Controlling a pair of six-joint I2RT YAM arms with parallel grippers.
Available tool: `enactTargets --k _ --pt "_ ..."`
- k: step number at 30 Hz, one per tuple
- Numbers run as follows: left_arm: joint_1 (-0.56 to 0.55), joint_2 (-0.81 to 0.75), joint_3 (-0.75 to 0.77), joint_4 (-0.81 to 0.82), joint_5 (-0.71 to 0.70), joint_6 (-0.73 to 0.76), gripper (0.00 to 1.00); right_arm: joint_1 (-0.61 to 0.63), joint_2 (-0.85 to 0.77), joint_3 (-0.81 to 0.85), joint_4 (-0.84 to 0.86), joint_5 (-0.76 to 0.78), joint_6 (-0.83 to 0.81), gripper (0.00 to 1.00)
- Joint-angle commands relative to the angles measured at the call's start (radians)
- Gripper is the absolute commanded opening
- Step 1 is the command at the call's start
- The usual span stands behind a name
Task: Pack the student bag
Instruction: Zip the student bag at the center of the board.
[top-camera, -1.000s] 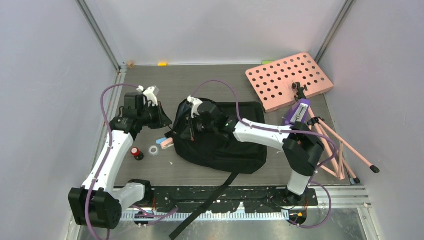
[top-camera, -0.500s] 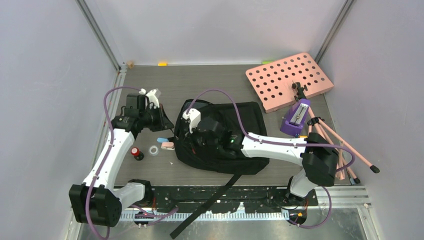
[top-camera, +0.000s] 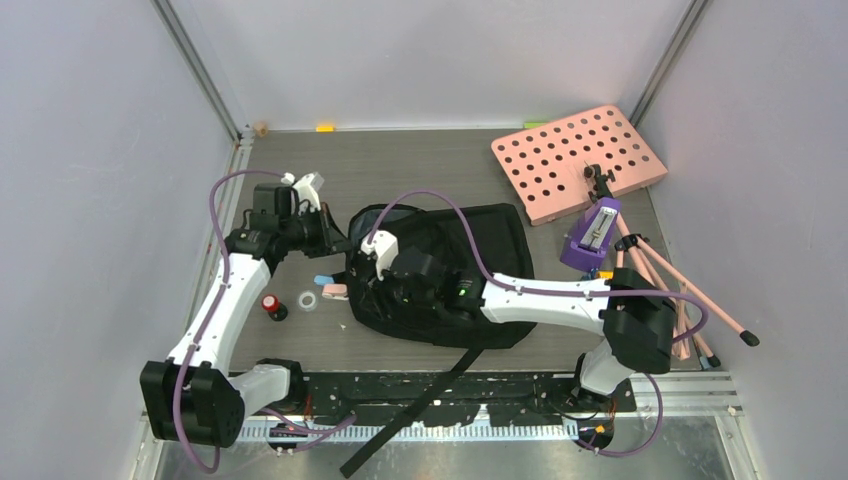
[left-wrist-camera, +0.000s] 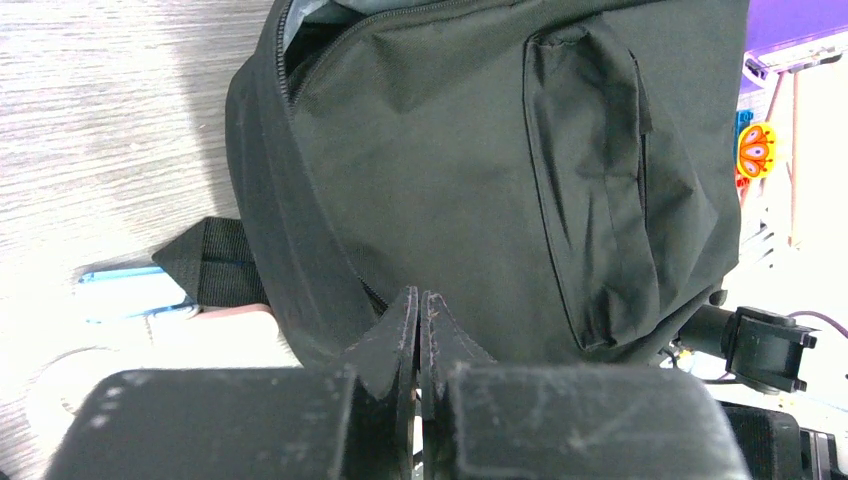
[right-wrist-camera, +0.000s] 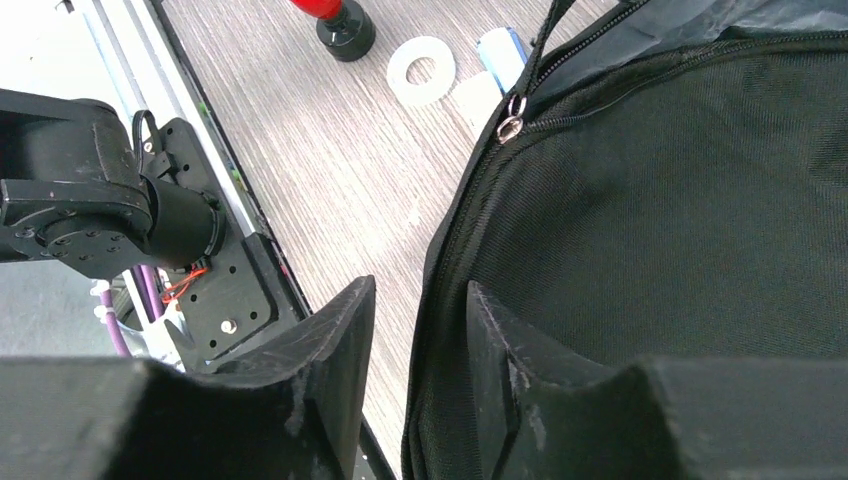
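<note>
The student bag (top-camera: 470, 265) is a black backpack lying flat mid-table, its zip partly open at the left end. My left gripper (top-camera: 335, 243) is at the bag's left edge; in the left wrist view its jaws (left-wrist-camera: 420, 300) are pressed together on the cord of the bag's zipper pull. My right gripper (top-camera: 372, 285) hovers over the bag's near left corner. In the right wrist view it (right-wrist-camera: 418, 330) is open, with the bag's zippered rim (right-wrist-camera: 450, 300) between the fingers and the zipper pull (right-wrist-camera: 511, 128) farther ahead.
Left of the bag lie a red-capped bottle (top-camera: 270, 305), a white tape ring (top-camera: 308, 301), a pink eraser (top-camera: 335, 292) and a blue item (top-camera: 322, 281). A pink holed board (top-camera: 580, 160), purple metronome (top-camera: 592, 235) and pink stand legs (top-camera: 680, 290) sit right. A strap (top-camera: 420, 400) trails over the near edge.
My right gripper has moved nearer along the bag, to its left rim. The bag's open flap has dropped flatter. My left gripper has hardly moved.
</note>
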Motion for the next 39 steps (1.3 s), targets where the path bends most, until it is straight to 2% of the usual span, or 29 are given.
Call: enactTargets --k 1,5,6,8,9,10,11,13,23,31,39 --pt "0.009 0.000 0.011 0.087 0.032 0.001 0.00 0.006 0.004 0.017 0.040 -0.006 -0.004 0.47" --pt "0.009 0.006 0.012 0.087 0.043 0.007 0.00 0.007 0.040 0.044 0.040 0.017 -0.013 0.52" --pt "0.009 0.006 0.012 0.086 0.043 0.010 0.00 0.008 0.056 0.049 0.040 0.024 -0.016 0.51" --pt "0.009 0.004 0.012 0.084 0.043 0.012 0.00 0.010 0.077 0.062 0.039 0.049 -0.029 0.44" --pt "0.009 0.006 0.013 0.086 0.043 0.011 0.00 0.011 0.085 0.072 0.039 0.065 -0.039 0.29" --pt "0.009 0.007 0.014 0.087 0.041 0.009 0.00 0.017 0.093 0.078 0.031 0.073 -0.046 0.21" --pt "0.009 0.010 0.018 0.087 0.037 0.007 0.00 0.022 0.094 0.086 0.025 0.092 -0.064 0.07" --pt "0.009 0.019 0.029 0.084 0.017 0.003 0.00 0.045 0.087 0.088 0.006 0.122 -0.093 0.01" --pt "0.009 0.056 0.130 0.014 -0.197 0.017 0.00 0.149 -0.028 0.025 -0.061 0.154 -0.116 0.00" --pt "0.009 0.104 0.165 0.077 -0.075 -0.012 0.00 0.178 -0.042 0.000 -0.075 0.129 -0.106 0.00" --pt "0.007 0.169 0.220 0.104 -0.074 -0.017 0.00 0.200 -0.032 -0.005 -0.074 0.055 -0.108 0.00"
